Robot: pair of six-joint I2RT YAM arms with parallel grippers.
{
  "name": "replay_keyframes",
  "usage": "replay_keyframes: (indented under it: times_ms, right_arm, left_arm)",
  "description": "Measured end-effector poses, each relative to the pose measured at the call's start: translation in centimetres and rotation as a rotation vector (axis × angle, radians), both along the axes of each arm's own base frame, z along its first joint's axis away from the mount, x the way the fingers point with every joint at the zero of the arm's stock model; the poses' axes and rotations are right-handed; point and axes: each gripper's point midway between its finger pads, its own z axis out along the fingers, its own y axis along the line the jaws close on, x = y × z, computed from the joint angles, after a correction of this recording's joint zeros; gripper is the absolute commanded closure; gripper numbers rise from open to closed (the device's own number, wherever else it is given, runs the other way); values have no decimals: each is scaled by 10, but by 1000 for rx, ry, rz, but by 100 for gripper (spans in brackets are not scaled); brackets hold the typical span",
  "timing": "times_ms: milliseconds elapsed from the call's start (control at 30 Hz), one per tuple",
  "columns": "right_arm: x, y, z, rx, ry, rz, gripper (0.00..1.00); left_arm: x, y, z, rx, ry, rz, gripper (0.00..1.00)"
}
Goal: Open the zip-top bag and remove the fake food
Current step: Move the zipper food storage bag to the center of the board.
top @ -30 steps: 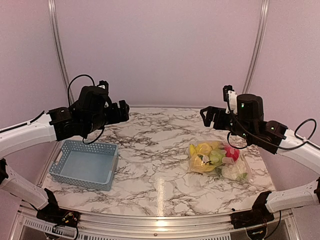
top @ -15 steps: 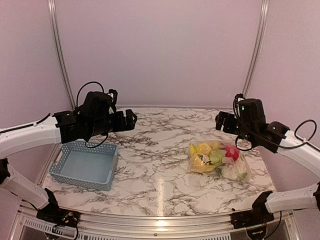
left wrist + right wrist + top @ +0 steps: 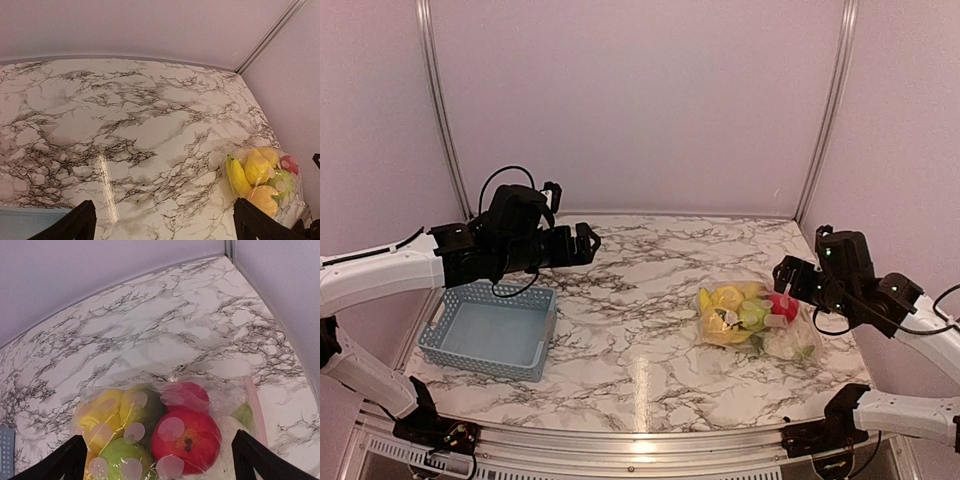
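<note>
my r gripper [image 3: 788,278] hangs wide open, empty, just by the far right edge of the bag [image 3: 806,332]. bag lies on table [image 3: 640,300] right side w/ food [image 3: 740,312] inside. l gripper [image 3: 588,244] open too, well apart, near basket [image 3: 490,335].

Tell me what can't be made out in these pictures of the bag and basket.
- Zip-top bag seal: right wrist view cuts the bag off at its bottom edge; too small from above.
- Fake food underneath: hidden by the top pieces, every view.
- Basket: left wrist view shows only a corner at the bottom edge.
</note>
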Motion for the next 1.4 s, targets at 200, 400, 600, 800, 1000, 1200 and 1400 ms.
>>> replay_keyframes:
  times_ms: [200,400,600,800,1000,1200,1400]
  right_arm:
    - [-14,-2,-23,35,60,-1,1]
    - [-19,7,-42,62,118,38,1]
    - [-25,21,-62,102,179,102,1]
    - [-28,41,-64,189,180,156,1]
    - [-25,92,-64,275,181,268,1]
    - [-9,147,-74,314,217,351,1]
    - [17,210,-35,369,148,458,1]
  left_arm:
    - [-2,-1,-8,2,11,-12,1]
    - [-5,-3,-11,0,20,-29,1]
    - [-8,-1,-10,-3,15,-38,1]
    - [-11,1,-9,-14,7,-41,1]
    - [-13,4,-8,-17,4,-41,1]
    - [-14,6,-3,-26,-6,-38,1]
    - [-15,8,0,-34,-8,-35,1]
